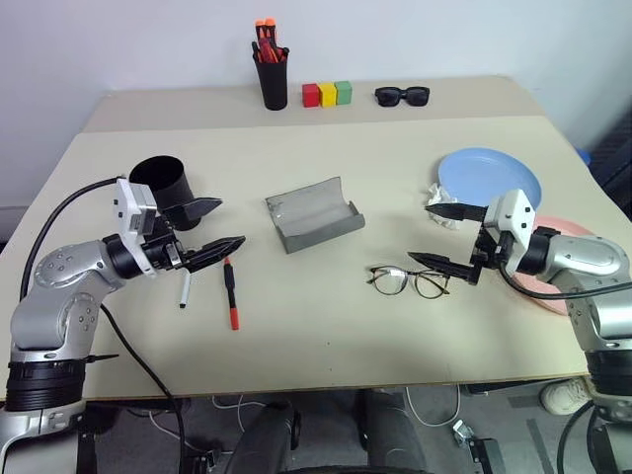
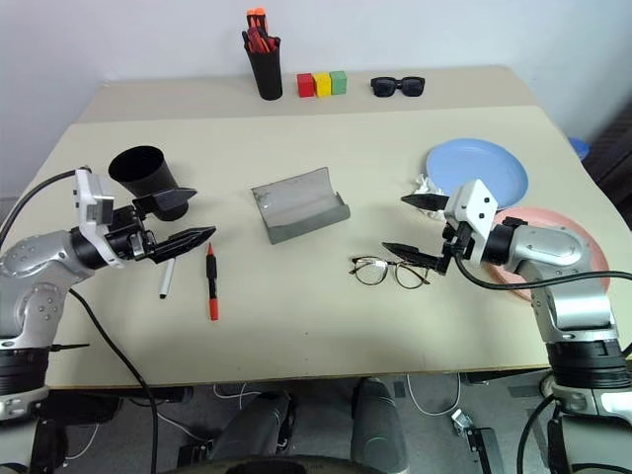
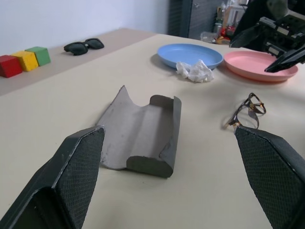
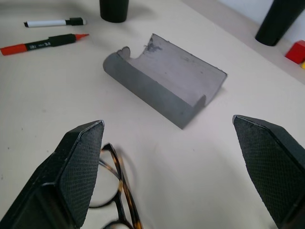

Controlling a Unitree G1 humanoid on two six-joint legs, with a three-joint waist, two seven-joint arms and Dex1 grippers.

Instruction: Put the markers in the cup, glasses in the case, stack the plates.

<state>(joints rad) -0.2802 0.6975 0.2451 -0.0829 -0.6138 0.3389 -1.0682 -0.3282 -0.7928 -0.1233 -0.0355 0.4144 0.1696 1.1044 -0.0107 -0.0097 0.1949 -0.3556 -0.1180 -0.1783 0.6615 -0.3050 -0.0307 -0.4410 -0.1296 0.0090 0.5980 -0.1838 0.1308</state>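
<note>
The white marker (image 1: 185, 288) and the red and black marker (image 1: 230, 292) are seen lying side by side on the surface (image 1: 316, 336), in the lower left of the head view. The black cup (image 1: 163, 187) is stood just above them, at middle left. The grey case (image 1: 313, 213) is laid open in the middle of the frame. The glasses (image 1: 409, 281) are placed below and to the right of it, folded. The blue plate (image 1: 491, 175) is seen at the right, and the pink plate (image 1: 558, 286) is set lower, at the right edge. The two plates are not stacked.

The left pincer (image 1: 210, 229) is held wide open above the markers, with nothing in it. The right pincer (image 1: 441, 237) is also spread open and empty, just right of the glasses.

A crumpled white scrap (image 3: 194, 71) is seen beside the blue plate.
</note>
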